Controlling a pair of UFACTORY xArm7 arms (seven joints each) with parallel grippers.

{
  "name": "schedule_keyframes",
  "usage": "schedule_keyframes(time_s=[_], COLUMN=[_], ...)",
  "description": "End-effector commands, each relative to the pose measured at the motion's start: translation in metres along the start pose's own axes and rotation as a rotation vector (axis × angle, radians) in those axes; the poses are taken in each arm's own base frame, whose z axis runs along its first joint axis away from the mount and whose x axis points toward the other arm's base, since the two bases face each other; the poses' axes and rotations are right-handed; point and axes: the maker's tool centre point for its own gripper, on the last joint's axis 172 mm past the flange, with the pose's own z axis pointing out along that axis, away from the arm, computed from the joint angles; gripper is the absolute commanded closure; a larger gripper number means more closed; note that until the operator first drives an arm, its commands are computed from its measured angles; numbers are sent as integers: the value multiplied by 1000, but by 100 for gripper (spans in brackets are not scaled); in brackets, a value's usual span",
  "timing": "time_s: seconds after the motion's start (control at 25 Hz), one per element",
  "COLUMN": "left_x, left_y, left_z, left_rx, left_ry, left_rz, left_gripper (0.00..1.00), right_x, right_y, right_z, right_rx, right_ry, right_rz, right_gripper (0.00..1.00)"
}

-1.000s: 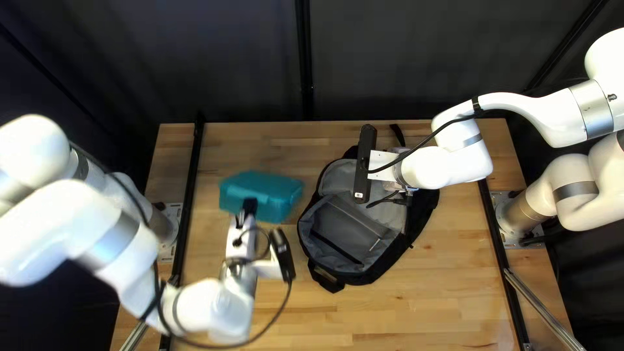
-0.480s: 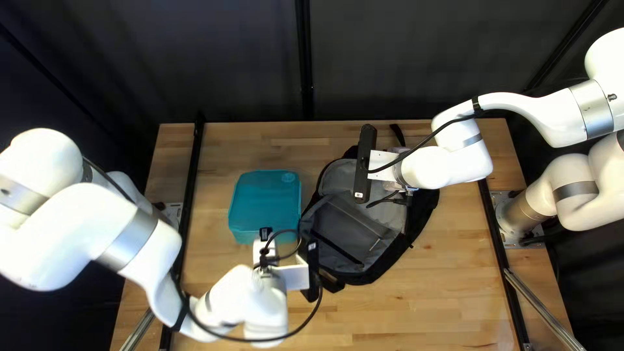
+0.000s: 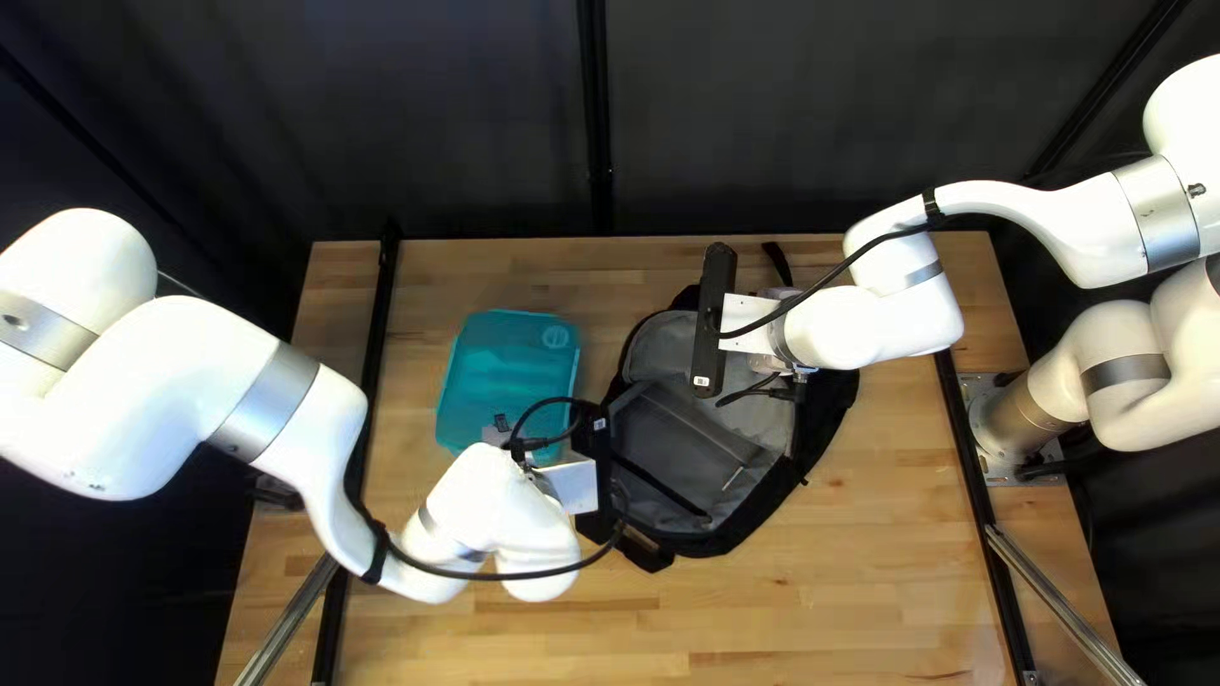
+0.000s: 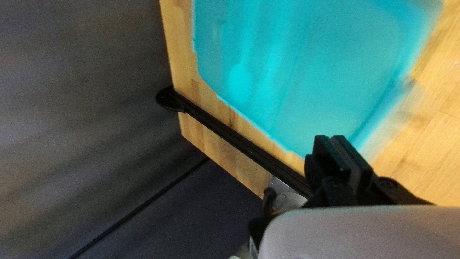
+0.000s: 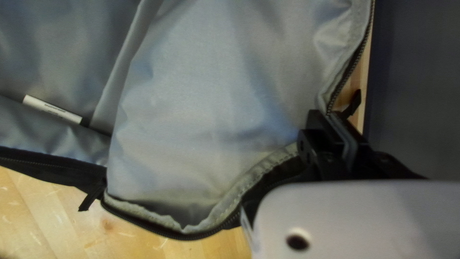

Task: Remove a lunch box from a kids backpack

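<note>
I'm clenching my left gripper (image 3: 500, 424) on the near edge of the teal lunch box (image 3: 502, 369), and in the left wrist view its black fingers are pressing close together there. The lunch box is sitting left of centre in the top left view, outside the backpack (image 3: 686, 445) and just beside it; I can't tell whether it's touching the wood. The lid is showing a round mark near its far right corner.

The backpack is lying open in the middle of the top left view, its grey lining facing up. My right gripper (image 3: 775, 294) is reaching in from the upper right of that view, and in the right wrist view its fingers are pinching the backpack's rim. A black strap (image 5: 353, 104) is poking out just beyond them.

Inside the backpack, a white label (image 5: 52, 110) is lying along a seam, carrying dark print too small for me to make out. The black bar (image 3: 712, 318) on my right arm is bearing a small white sticker (image 3: 702, 380) at its lower end; its marking is too tiny to read.
</note>
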Motion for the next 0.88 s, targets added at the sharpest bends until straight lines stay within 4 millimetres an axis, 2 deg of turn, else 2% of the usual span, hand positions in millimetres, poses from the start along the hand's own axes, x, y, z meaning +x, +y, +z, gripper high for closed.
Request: schedule_keyframes(time_s=[0.04, 0.24, 0.28, 0.48, 0.68, 0.76, 0.8, 0.84, 0.88], left_x=[-4, -8, -8, -9, -14, -27, -30, -43, -49], left_y=[10, 3, 2, -18, -39, -54, -58, -73, -81], left_z=[-3, -33, -35, -80, -139, -169, -174, -192, -199], left_rx=[-11, -15, -16, -71, -147, -171, -177, -191, -195], left_ry=[10, 32, 35, 72, 122, 153, 161, 178, 183], left_rz=[-7, 7, 9, 48, 114, 129, 132, 139, 142], left_gripper=[32, 18, 0, 0, 0, 0, 0, 0, 0], right_x=[0, 0, 0, 0, 0, 0, 0, 0, 0], right_y=[0, 0, 0, 0, 0, 0, 0, 0, 0], right_z=[0, 0, 0, 0, 0, 0, 0, 0, 0], right_rx=[0, 0, 0, 0, 0, 0, 0, 0, 0], right_ry=[0, 0, 0, 0, 0, 0, 0, 0, 0], right_rz=[0, 0, 0, 0, 0, 0, 0, 0, 0], right_gripper=[100, 100, 100, 100, 100, 100, 100, 100, 100])
